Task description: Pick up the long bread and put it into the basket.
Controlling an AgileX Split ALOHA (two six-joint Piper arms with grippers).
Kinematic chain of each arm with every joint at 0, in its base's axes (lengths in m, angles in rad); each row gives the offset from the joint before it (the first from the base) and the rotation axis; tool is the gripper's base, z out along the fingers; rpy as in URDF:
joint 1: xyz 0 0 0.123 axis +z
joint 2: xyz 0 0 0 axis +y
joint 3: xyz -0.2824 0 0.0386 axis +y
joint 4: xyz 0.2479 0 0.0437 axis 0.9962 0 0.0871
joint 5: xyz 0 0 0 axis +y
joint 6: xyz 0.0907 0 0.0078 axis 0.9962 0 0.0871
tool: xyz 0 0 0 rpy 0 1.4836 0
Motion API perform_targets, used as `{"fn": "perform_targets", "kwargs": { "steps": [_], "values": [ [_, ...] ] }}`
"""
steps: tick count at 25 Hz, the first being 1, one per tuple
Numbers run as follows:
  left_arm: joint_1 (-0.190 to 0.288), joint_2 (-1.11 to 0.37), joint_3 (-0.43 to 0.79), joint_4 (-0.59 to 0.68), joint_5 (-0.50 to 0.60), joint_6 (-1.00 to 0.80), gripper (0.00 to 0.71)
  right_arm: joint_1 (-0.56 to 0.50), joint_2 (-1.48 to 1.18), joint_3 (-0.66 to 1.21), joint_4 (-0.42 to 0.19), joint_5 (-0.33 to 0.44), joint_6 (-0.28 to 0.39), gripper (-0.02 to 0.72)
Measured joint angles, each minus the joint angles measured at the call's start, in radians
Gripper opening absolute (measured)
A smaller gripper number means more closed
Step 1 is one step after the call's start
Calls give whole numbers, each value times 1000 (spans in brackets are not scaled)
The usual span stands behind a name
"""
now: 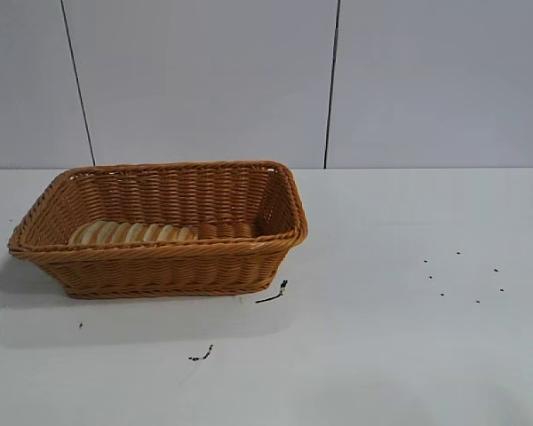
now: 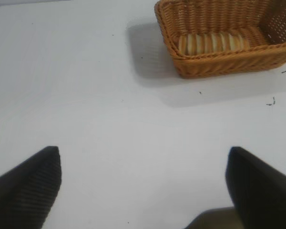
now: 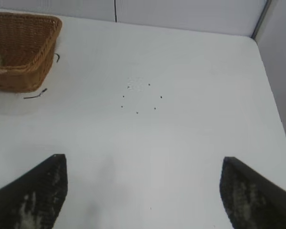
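Note:
The long bread (image 1: 133,232), ribbed in tan and pale stripes, lies inside the orange-brown wicker basket (image 1: 160,266) at the left of the table. Both also show in the left wrist view: the bread (image 2: 212,43) lies along one long wall of the basket (image 2: 219,67). The right wrist view shows one corner of the basket (image 3: 33,71). My left gripper (image 2: 144,157) is open and empty above bare table, well away from the basket. My right gripper (image 3: 144,164) is open and empty above bare table. Neither gripper shows in the exterior view.
A small dark scrap (image 1: 274,294) lies by the basket's front right corner, another scrap (image 1: 202,355) lies nearer the front. Several tiny dark specks (image 1: 462,280) dot the white table at the right. A grey panelled wall stands behind.

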Motion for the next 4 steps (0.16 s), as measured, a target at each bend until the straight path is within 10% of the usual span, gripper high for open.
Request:
{"fn": "perform_targets", "kwargs": {
  "steps": [4],
  "values": [
    [0,0,0,0,0,0,696,0,0,0,0,-2,0,600]
  ]
}}
